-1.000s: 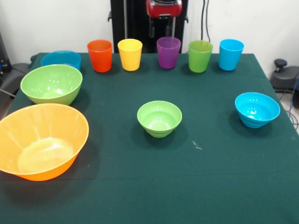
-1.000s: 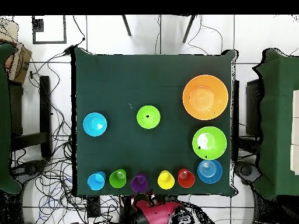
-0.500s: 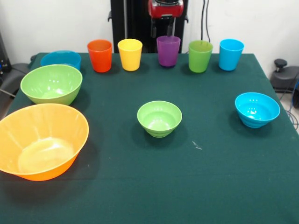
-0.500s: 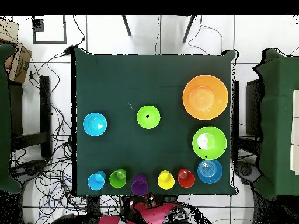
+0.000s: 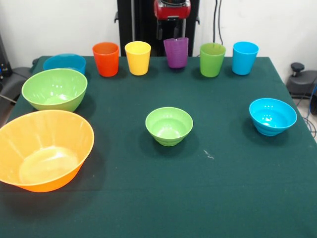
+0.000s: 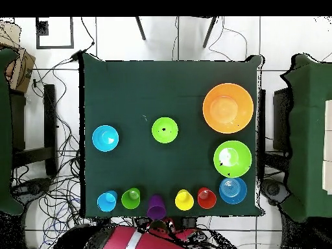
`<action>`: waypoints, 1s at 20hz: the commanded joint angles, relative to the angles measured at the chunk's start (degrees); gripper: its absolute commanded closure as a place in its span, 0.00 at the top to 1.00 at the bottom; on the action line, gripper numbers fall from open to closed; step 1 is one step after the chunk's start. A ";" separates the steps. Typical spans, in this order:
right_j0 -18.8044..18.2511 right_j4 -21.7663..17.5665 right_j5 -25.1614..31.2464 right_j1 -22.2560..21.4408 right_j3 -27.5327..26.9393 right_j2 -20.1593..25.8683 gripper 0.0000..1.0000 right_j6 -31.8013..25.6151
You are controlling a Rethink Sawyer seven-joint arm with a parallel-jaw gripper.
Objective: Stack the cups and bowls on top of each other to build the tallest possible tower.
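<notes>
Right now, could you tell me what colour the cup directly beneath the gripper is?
Purple. The purple cup shows best in the front view, tilted under the gripper.

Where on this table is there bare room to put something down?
The near strip in front of the small green bowl is bare, as is the gap between it and the small blue bowl. The cup row, including the purple cup, is crowded.

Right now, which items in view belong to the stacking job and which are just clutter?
Job items:
- orange cup, yellow cup, purple cup, green cup, light blue cup
- large orange bowl, medium green bowl, medium blue bowl, small green bowl, small blue bowl

Just lying about:
- cables on the floor
- cardboard box
</notes>
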 commanded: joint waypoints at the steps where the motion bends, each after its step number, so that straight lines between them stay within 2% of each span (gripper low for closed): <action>1: 0.45 2.68 -3.88 2.25 -8.49 3.20 1.00 8.12; 8: -1.65 2.92 -1.22 -1.90 -6.45 5.64 1.00 9.02; 14: -4.50 1.91 0.57 -3.39 -6.74 7.73 1.00 8.54; 20: -5.33 2.65 1.78 -4.62 -7.17 8.33 1.00 8.17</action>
